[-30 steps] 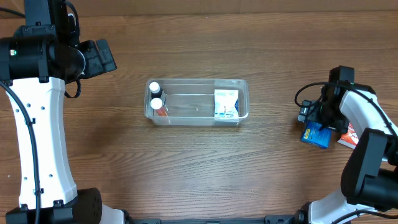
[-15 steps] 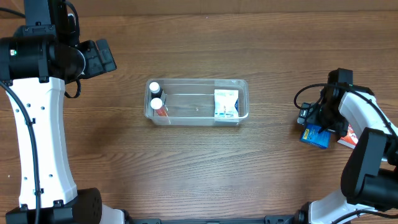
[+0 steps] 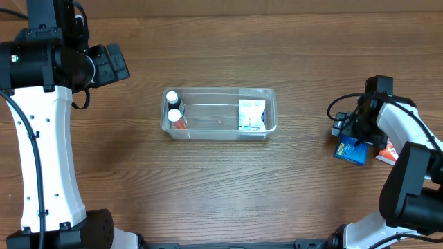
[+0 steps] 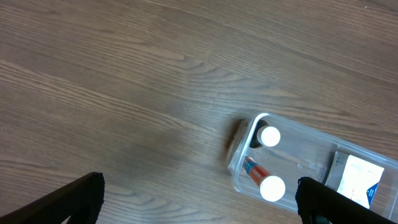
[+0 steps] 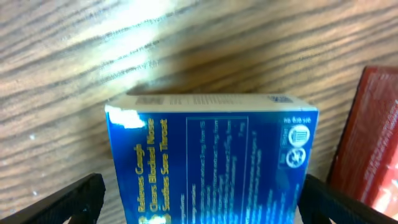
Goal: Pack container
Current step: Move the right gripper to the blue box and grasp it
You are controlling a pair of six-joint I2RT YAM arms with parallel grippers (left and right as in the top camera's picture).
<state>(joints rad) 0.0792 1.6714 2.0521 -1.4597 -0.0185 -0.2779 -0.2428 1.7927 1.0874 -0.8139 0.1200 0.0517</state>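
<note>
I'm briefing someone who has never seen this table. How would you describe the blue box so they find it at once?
From the clear container in the middle of the wooden table, look to the far right, under the right gripper. A blue box lies there; its blue colour and yellow lettering set it apart from the red box beside it.

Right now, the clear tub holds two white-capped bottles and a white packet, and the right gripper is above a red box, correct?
Not quite: the box under the right gripper is blue, as the right wrist view shows. A red box only lies beside it. The rest of what you said is right.
</note>
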